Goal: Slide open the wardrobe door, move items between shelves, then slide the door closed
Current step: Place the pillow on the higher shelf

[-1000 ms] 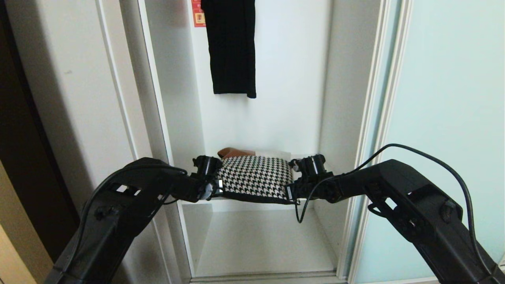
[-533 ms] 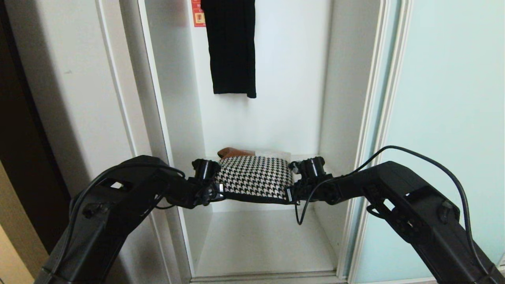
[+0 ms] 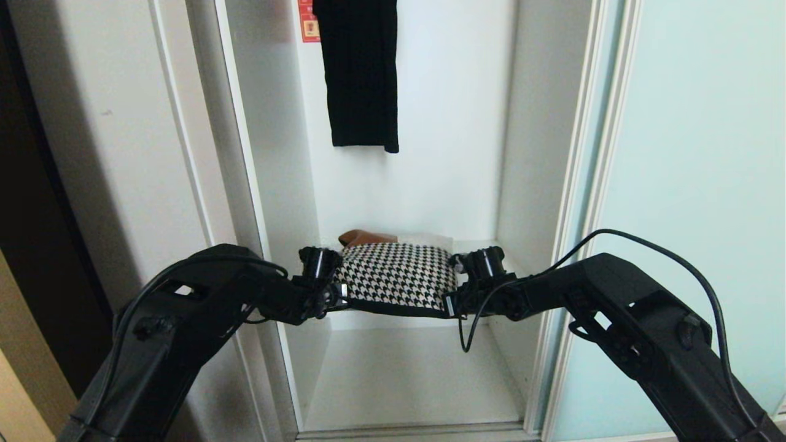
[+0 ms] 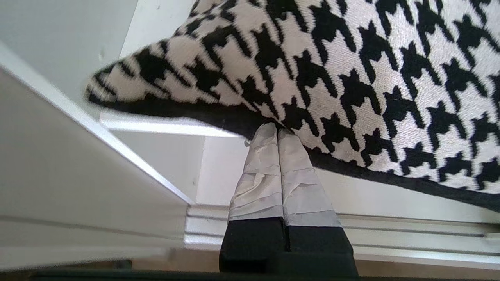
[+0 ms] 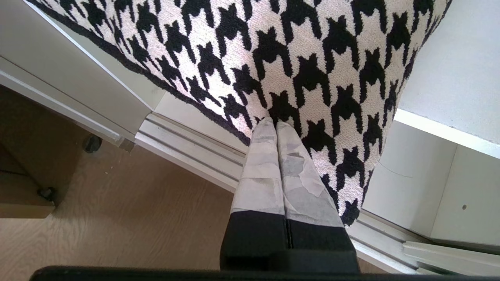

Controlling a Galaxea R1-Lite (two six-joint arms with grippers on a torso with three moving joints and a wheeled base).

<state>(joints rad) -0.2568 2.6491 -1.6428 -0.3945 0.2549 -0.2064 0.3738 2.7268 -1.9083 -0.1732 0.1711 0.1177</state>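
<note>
The houndstooth cushion (image 3: 398,277) spans the front of the upper shelf (image 3: 359,321), its black front edge hanging past the shelf's edge and a tan-orange patch (image 3: 365,237) showing at its back. My left gripper (image 3: 339,296) is shut on the cushion's left front corner, and the taped fingertips (image 4: 269,134) pinch the black seam of the cushion (image 4: 351,70). My right gripper (image 3: 451,302) is shut on the right front corner, where its fingertips (image 5: 291,136) bite into the cushion (image 5: 293,47). The sliding wardrobe door (image 3: 694,184) stands slid aside to the right. A lower shelf (image 3: 405,374) lies below.
A long black garment (image 3: 361,73) hangs at the back above the cushion, beside a red label (image 3: 307,21). A white side panel (image 3: 123,153) bounds the opening on the left. The door track (image 5: 187,148) and wooden floor (image 5: 117,218) lie below.
My left gripper and the cushion's left corner have hardly moved. The right arm has hardly moved.
</note>
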